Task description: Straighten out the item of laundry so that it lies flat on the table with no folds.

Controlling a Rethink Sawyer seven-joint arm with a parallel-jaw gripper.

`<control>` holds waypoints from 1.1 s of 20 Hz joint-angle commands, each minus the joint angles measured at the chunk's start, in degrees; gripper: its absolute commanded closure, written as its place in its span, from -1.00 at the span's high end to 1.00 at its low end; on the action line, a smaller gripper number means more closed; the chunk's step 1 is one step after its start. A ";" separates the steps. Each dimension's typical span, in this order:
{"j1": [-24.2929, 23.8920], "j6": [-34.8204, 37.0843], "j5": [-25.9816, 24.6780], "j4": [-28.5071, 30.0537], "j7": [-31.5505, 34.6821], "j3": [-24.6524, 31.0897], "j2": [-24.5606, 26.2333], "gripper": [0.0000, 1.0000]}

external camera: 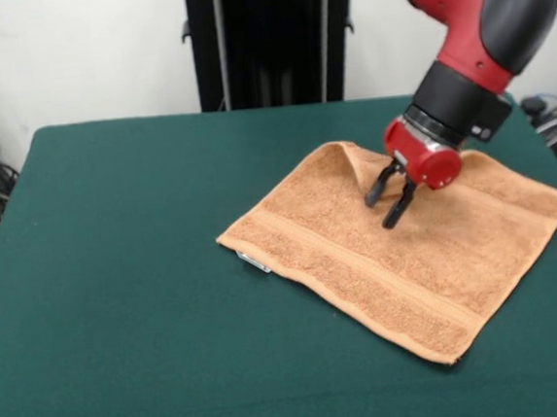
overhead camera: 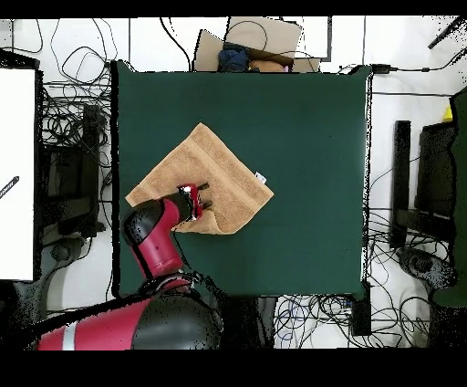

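End effector (external camera: 391, 199) hanging over the towel's far part, its two dark fingers spread apart with nothing pinched between them, tips close above the cloth or just touching it, which of the two not clear. Behind it, red and black arm (external camera: 467, 26) coming down from the upper right in the front view. Dark green worktop (external camera: 119, 281) filling most of that view, much bigger than the cloth. Peach-orange towel (external camera: 430, 264) lying on the worktop's right part in the front view, turned diamond-wise, mostly flat, with a raised fold (external camera: 347, 159) at its far corner right beside the fingers. Woven border band running along the near edge. Small white tag (external camera: 254, 261) poking out at the near left edge. In the overhead view, same towel (overhead camera: 196, 169) on the worktop's left part, end effector (overhead camera: 199, 199) over its lower corner.
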 commanded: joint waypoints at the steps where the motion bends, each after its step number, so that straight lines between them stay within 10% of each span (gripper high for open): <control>1: 1.25 10.07 6.66 3.86 17.84 3.45 -1.15 1.00; 9: 2.27 15.47 11.35 5.72 17.54 4.49 -4.40 1.00; 22: -3.66 20.64 36.04 14.69 4.80 19.01 -15.65 1.00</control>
